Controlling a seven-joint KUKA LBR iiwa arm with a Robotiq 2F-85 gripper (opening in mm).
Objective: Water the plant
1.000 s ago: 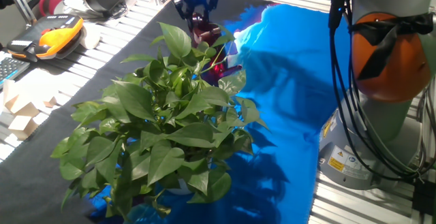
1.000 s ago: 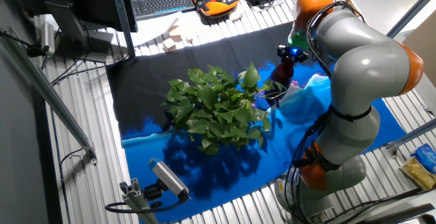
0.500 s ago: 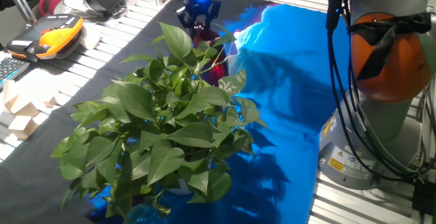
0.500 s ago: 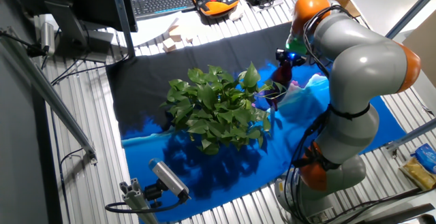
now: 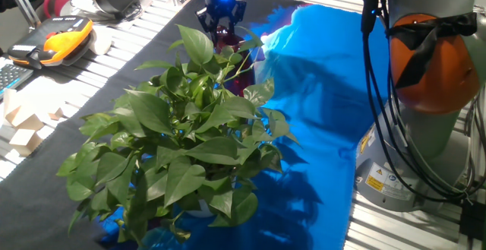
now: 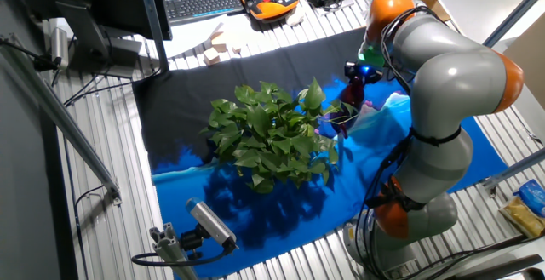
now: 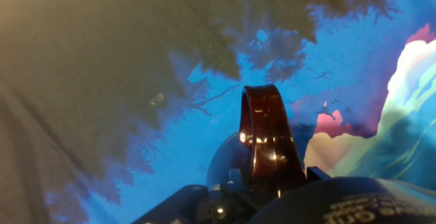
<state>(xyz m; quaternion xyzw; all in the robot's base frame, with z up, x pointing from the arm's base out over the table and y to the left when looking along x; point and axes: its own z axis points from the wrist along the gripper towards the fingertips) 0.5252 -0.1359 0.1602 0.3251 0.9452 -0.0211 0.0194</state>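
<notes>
The plant (image 5: pixel 178 140) is a large bushy houseplant with glossy green leaves, standing mid-table; it also shows in the other fixed view (image 6: pixel 272 135). The dark maroon watering can (image 5: pixel 231 49) stands just behind it, partly hidden by leaves, and shows in the other fixed view (image 6: pixel 349 105) too. My gripper (image 5: pixel 222 18) sits on top of the can, part open around its arched handle (image 7: pixel 267 142). In the other fixed view the gripper (image 6: pixel 356 74) is right of the plant. The spout is hidden among the leaves.
A blue printed cloth (image 5: pixel 326 90) covers the right of the table and a black cloth (image 5: pixel 83 98) the left. Wooden blocks (image 5: pixel 23 121), an orange pendant (image 5: pixel 64 33) and a keyboard (image 6: pixel 204 3) lie at the left edge. The arm's base (image 5: pixel 425 90) stands to the right.
Over the first half second the gripper shifted slightly and straightened over the can's handle. Since then nothing has visibly moved.
</notes>
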